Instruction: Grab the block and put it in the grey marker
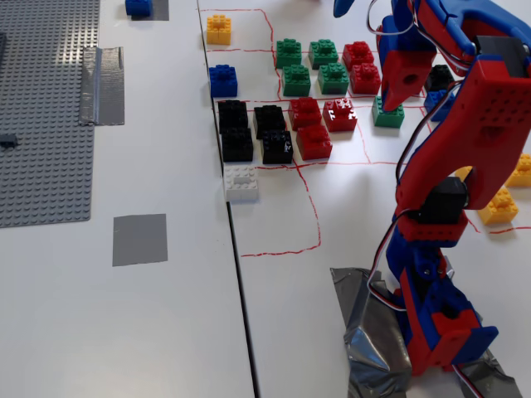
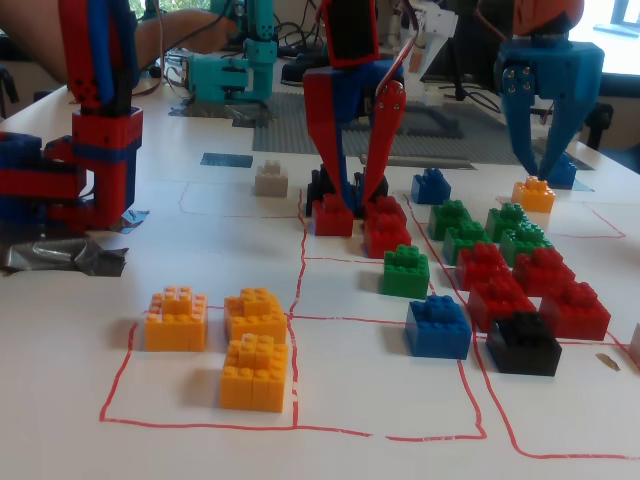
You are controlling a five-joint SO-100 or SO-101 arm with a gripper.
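Plainly, the task had barely begun. The block (image 1: 314,141) sat on the table inside the red-lined grid, in a tight cluster with another plain red brick (image 1: 304,112) just on its far side, the white-marked red brick (image 1: 340,114) to the right and black bricks (image 1: 276,145) touching on the left. Which of the two plain red bricks was being targeted could not be settled; I took the nearer one.

The gripper (image 1: 394,104) hung to the right of this cluster with its fingers spread and nothing between them. In the low fixed view the gripper (image 2: 356,197) had its tips still above the bricks (image 2: 333,216) and nearer the camera, only lining up with the red ones (image 2: 385,212).

The grey marker (image 1: 139,239) lay bare, well apart to the left across the table seam. Closing, lifting, carrying and setting down all remained, by my judgement.
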